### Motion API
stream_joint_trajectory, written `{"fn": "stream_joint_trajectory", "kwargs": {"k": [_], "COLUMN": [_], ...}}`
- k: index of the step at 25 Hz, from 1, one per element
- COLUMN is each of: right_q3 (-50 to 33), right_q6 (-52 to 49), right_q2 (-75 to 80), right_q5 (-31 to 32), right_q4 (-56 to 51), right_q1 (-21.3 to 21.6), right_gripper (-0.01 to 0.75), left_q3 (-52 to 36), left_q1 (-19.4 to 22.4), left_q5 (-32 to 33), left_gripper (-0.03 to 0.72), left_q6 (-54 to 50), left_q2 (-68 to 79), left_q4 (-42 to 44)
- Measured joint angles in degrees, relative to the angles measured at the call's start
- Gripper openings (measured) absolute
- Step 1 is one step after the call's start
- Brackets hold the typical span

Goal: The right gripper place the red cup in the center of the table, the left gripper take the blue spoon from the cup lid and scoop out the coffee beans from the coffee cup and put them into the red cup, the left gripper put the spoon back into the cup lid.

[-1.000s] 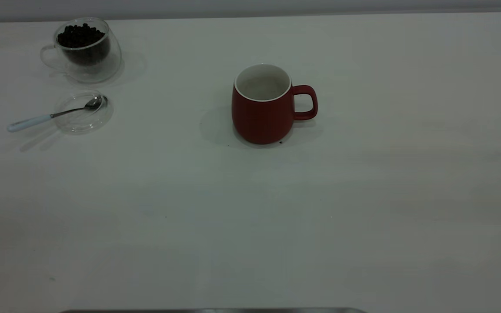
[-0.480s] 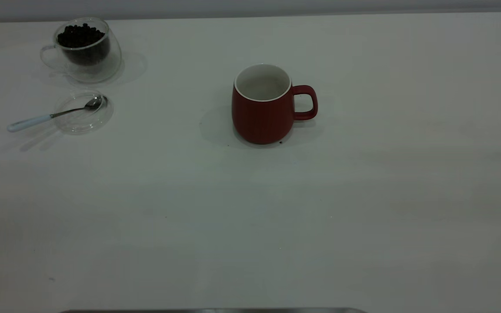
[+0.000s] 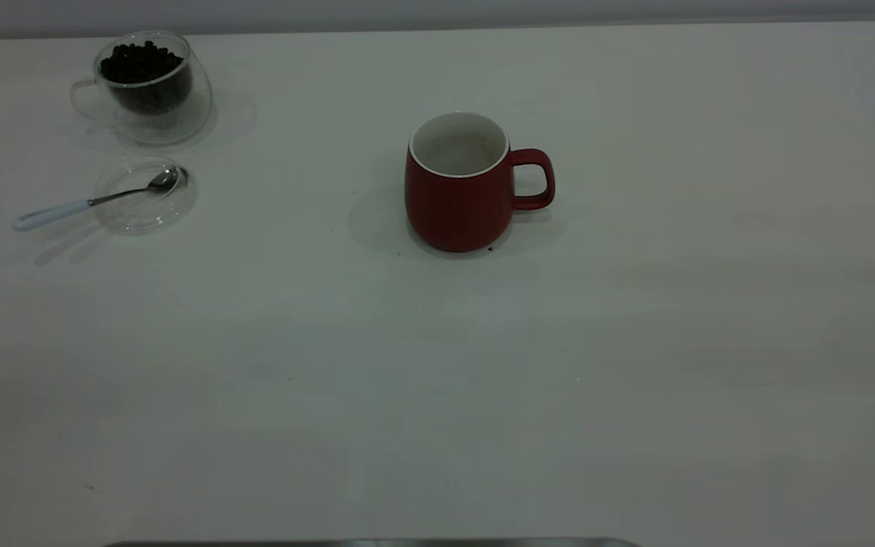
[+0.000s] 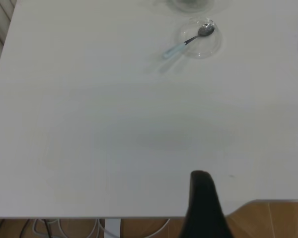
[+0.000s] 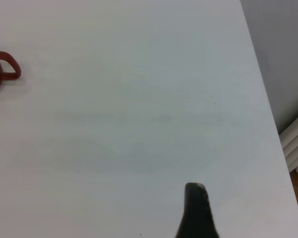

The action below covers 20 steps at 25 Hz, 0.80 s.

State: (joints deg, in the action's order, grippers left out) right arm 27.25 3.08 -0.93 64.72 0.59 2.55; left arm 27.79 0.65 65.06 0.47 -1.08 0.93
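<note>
Mug [image 3: 459, 194], dark red, stands upright in the middle of the white table [image 3: 635, 342], its handle pointing to 3 o'clock. Off at 10 o'clock sits the glass cup [image 3: 150, 90] full of coffee beans [image 3: 140, 62]. Just below it, the spoon [image 3: 88, 201] rests in the clear lid [image 3: 146, 194]. Whether the left claw [image 4: 204, 208] or right claw [image 5: 196, 210] is spread or pressed together cannot be told.

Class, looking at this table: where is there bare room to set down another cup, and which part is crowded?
The table is bare across the near half and everywhere right of the red cup. A wide bare strip also separates it from the cup lid. The far left corner is crowded: coffee cup, coffee beans, lid and blue spoon sit close together.
</note>
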Motion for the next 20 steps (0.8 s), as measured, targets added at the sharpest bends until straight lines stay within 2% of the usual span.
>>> {"fn": "stream_joint_trajectory", "kwargs": {"k": [20], "right_q3": [0.0], "right_q6": [0.8], "right_q2": [0.0], "right_q5": [0.0], "right_q4": [0.0], "right_q1": [0.0], "right_gripper": [0.590], "left_q3": [0.0], "left_q1": [0.0], "left_q5": [0.0], "left_gripper": [0.584], "left_q6": [-0.1], "left_q2": [0.0], "left_q4": [0.0]}}
